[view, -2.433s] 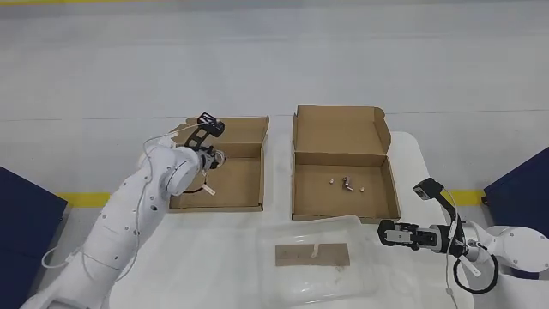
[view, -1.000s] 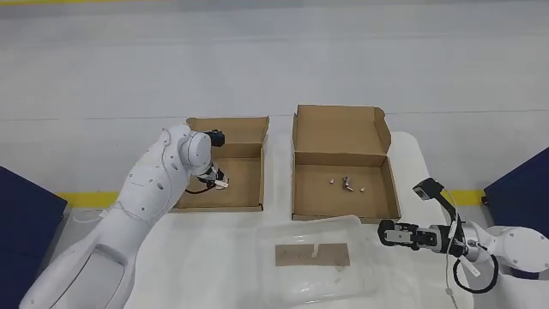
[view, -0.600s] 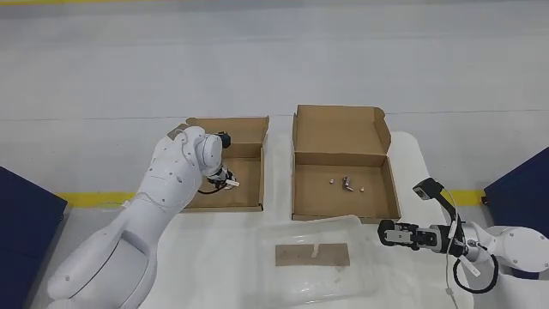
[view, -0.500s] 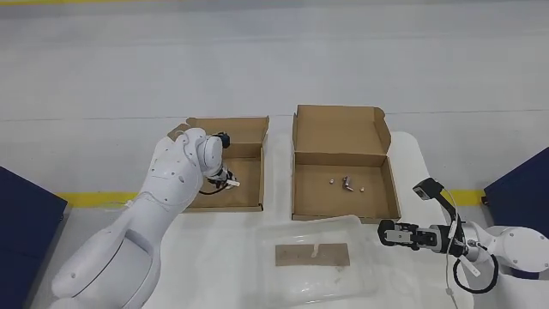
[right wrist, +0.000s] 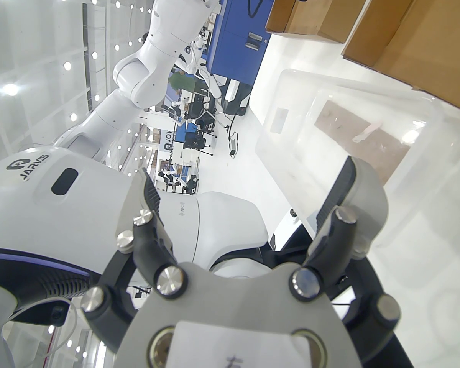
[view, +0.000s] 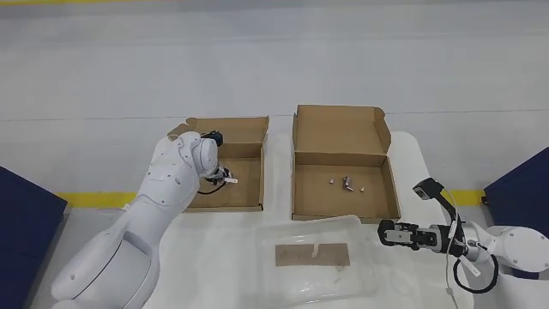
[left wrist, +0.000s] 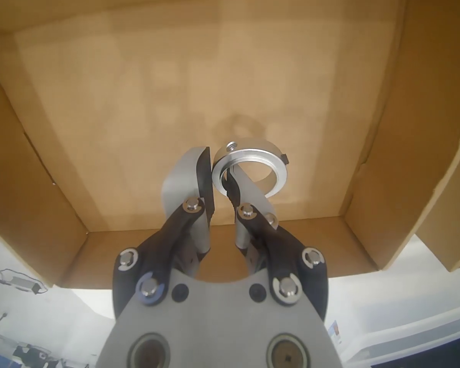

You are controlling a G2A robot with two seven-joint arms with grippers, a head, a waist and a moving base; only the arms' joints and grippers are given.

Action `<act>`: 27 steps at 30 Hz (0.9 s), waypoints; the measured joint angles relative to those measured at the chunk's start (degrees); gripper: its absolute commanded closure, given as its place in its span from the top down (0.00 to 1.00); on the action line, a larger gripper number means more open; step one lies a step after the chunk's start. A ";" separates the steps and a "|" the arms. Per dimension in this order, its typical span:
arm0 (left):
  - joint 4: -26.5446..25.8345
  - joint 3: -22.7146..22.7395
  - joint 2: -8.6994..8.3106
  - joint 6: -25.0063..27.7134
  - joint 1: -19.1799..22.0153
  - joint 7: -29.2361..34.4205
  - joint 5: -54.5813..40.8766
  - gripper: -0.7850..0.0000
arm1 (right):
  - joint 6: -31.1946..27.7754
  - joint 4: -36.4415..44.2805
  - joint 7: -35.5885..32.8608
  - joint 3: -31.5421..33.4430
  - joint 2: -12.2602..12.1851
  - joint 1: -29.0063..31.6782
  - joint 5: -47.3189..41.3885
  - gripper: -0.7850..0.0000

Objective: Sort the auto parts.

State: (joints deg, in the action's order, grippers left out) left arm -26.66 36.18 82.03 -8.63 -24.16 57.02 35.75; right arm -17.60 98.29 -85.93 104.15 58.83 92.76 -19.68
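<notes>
Spanning the room, grey floor [view: 274,51]; white table [view: 276,180] under cardboard boxes [view: 326,199]

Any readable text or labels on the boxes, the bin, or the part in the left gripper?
Left cardboard box: no print.
Right cardboard box: no print.
Shaft collar in the left gripper: no markings visible.
Sticker on the clear plastic bin: too blurred to read.
</notes>
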 measured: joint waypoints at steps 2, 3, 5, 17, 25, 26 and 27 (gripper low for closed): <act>0.44 0.04 0.22 -1.17 0.05 -0.95 0.34 0.00 | 0.00 0.00 0.00 0.00 0.00 0.00 0.00 1.00; 0.77 0.02 0.39 -1.96 0.11 -1.39 0.58 0.00 | 0.00 0.00 0.00 0.00 0.00 0.00 0.00 1.00; 1.29 -0.17 0.70 -3.13 0.21 -1.76 1.12 0.00 | 0.00 0.00 0.00 0.00 0.00 0.00 0.00 1.00; 5.69 -1.05 3.52 -7.56 0.57 -3.69 2.24 0.00 | 0.00 0.00 0.00 0.00 0.00 0.00 0.00 1.00; 9.48 -0.78 5.24 -7.59 0.72 -5.32 1.37 0.00 | 0.00 0.00 0.00 0.00 0.00 0.00 0.00 1.00; 9.84 -0.77 5.41 -7.42 0.76 -5.36 1.34 0.00 | 0.00 0.00 0.00 0.00 0.00 0.00 0.00 1.00; 10.30 -0.73 5.63 -7.27 0.85 -5.43 1.29 0.00 | 0.00 0.00 0.00 0.00 0.00 0.00 0.00 1.00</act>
State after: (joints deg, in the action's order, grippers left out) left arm -16.35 35.45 87.65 -15.90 -23.31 51.59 37.04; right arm -17.60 98.29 -85.93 104.15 58.83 92.76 -19.68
